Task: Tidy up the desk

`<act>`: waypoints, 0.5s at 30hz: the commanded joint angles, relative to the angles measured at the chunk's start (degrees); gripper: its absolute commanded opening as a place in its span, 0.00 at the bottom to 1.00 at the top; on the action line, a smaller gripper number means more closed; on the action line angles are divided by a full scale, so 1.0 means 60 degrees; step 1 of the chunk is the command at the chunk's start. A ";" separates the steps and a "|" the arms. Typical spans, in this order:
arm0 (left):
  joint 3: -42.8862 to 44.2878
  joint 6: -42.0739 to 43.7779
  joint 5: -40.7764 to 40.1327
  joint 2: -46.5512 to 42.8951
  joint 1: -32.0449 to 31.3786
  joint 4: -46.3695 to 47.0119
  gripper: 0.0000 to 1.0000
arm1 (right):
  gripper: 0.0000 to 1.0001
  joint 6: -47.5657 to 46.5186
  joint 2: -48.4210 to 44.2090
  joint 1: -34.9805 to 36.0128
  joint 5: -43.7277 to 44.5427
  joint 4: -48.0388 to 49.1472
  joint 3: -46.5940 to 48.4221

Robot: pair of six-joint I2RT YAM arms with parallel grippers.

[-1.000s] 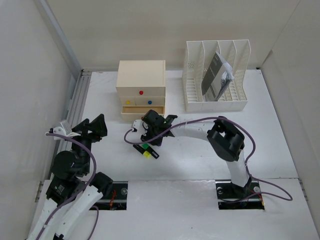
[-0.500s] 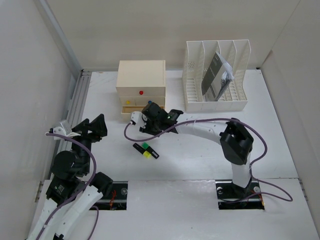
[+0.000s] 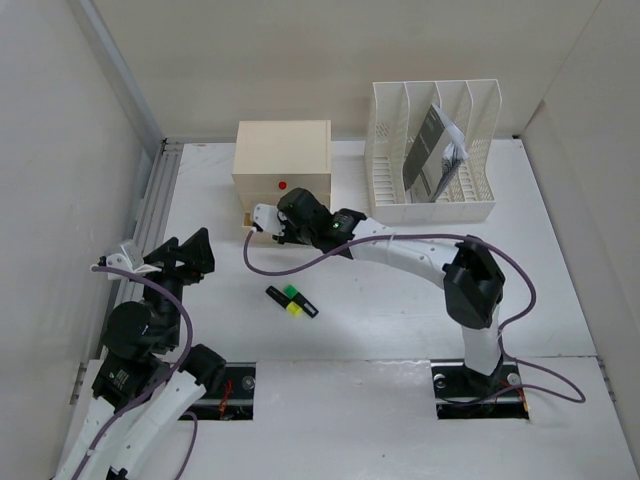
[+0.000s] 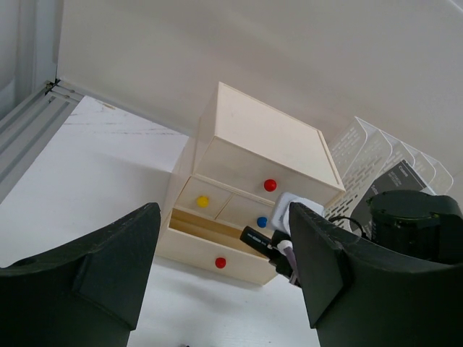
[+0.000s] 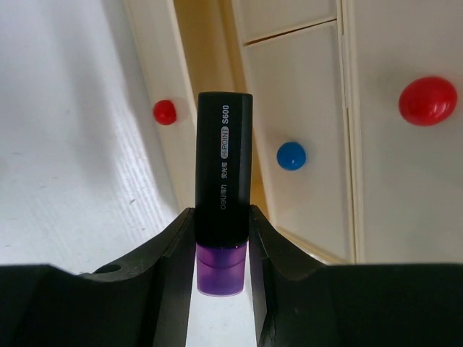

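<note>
Right gripper (image 5: pixel 223 242) clamps a black marker (image 5: pixel 225 159), the open drawer (image 5: pixel 150 65) just ahead; left gripper (image 4: pixel 221 278) hangs released, jaws apart.

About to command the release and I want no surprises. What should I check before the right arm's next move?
1. Grip: black highlighter with purple end clamped between the right gripper fingers: ok.
2. Target: bottom drawer of the beige wooden drawer box pulled open: ok.
3. Alignment: highlighter fully over the drawer opening: cannot tell.
4. Other arm: left gripper open, well away from the box: ok.
5. Job done: white desk cleared: not ok. The green and yellow highlighters lie on it.
</note>
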 commanded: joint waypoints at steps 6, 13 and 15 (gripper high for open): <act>-0.0010 0.0194 0.0112 -0.0113 -0.0009 0.0350 0.69 | 0.11 -0.1218 0.0637 -0.0256 0.0641 0.0881 0.0916; -0.0010 0.0194 0.0112 -0.0113 -0.0009 0.0350 0.69 | 0.12 -0.1584 0.1091 -0.0549 0.0553 0.0780 0.1472; -0.0010 0.0194 0.0112 -0.0113 -0.0009 0.0350 0.69 | 0.13 -0.1584 0.1210 -0.0549 0.0466 0.0779 0.1560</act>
